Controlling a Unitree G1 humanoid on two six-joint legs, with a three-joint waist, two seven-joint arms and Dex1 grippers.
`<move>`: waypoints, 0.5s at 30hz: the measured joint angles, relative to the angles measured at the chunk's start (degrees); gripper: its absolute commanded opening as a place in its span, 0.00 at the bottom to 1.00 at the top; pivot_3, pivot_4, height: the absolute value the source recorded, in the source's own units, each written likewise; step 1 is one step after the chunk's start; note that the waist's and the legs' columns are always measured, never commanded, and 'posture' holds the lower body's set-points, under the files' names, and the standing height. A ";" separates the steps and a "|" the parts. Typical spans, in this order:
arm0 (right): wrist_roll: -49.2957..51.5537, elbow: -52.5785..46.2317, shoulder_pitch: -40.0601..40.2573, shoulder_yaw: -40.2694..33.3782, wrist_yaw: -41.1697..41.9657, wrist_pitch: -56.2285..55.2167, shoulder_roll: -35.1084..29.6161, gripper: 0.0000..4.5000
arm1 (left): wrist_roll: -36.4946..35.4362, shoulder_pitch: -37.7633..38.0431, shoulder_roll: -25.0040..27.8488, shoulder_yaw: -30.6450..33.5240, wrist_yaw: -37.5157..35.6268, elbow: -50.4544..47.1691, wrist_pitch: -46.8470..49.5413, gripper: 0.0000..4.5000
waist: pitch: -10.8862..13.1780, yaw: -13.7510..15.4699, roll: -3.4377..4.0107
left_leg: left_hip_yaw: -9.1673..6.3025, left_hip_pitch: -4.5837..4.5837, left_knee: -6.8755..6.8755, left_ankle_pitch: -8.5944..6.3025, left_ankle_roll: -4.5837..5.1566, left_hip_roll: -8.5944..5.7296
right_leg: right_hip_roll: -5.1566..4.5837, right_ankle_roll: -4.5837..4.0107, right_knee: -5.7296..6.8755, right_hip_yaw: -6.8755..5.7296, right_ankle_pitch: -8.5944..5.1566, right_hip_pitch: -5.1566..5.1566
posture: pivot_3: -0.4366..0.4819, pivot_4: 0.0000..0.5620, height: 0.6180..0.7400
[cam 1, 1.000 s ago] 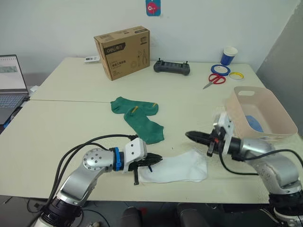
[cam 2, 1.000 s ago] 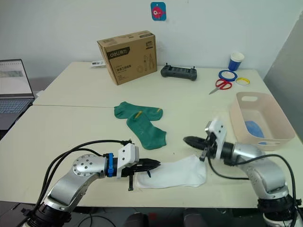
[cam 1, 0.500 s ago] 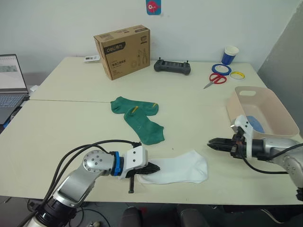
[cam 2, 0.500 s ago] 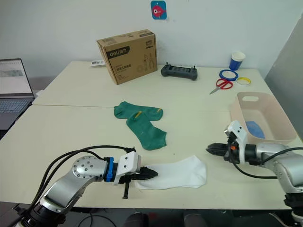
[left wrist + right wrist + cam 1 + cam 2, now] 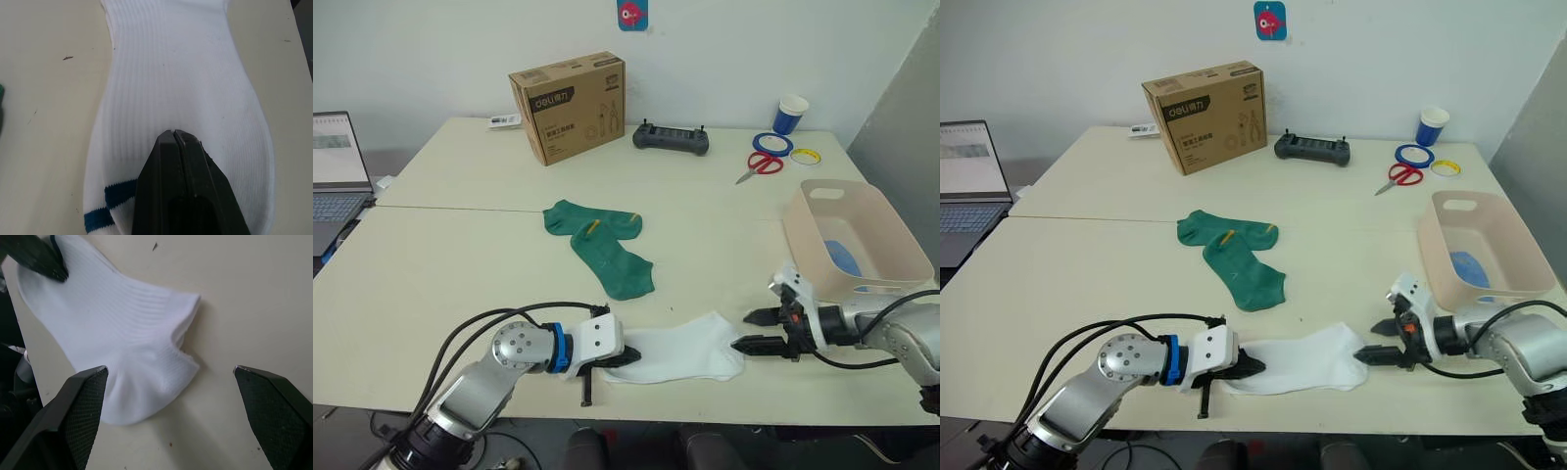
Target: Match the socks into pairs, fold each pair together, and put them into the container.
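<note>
Something blue, probably the blue pair, lies in the container (image 5: 891,235) at the tabletop's right edge. My left gripper (image 5: 625,357) pinches the white socks (image 5: 680,351) near the front edge; my right gripper (image 5: 747,331) is spread beside their toe. Green socks (image 5: 602,245) wait mid-table.

Pale table (image 5: 450,255) with white sock (image 5: 680,351), green socks (image 5: 602,245), basin (image 5: 857,235), cardboard box (image 5: 570,106).

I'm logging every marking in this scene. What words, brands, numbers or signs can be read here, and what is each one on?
"deli", white logo on the cardboard box.
Smaller print and tool drawings on that box: too small to read.
Blue sign on the wall: a red figure, no readable words.
Laptop screen: too blurred to read.
</note>
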 measured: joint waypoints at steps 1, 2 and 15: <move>-0.15 -0.04 0.04 0.24 0.08 -0.36 0.00 0.99 | 0.11 0.02 0.02 -0.01 0.01 -0.04 0.01 0.00 | 0.00 0.00 0.00 | -0.01 0.00 0.00 0.00 0.00 0.00 | 0.00 0.00 0.00 -0.01 0.00 0.01 | 0.48 0.27 1.00; -0.17 -0.30 0.20 0.42 0.09 -0.59 0.02 0.99 | 0.27 0.02 0.01 -0.06 0.01 -0.06 -0.05 0.00 | -0.01 0.00 -0.01 | -0.02 0.01 0.00 0.00 0.00 0.00 | 0.01 -0.01 0.00 -0.02 -0.01 0.01 | 0.48 0.27 1.00; 6.74 -6.19 3.51 -1.06 -2.20 8.58 5.60 0.99 | 1.01 0.30 -0.01 -0.23 0.05 0.38 -1.43 0.00 | -0.14 -0.01 -0.10 | -0.10 0.06 -0.02 -0.01 0.00 0.02 | 0.02 -0.20 0.00 -0.06 -0.12 0.06 | 0.48 0.27 1.00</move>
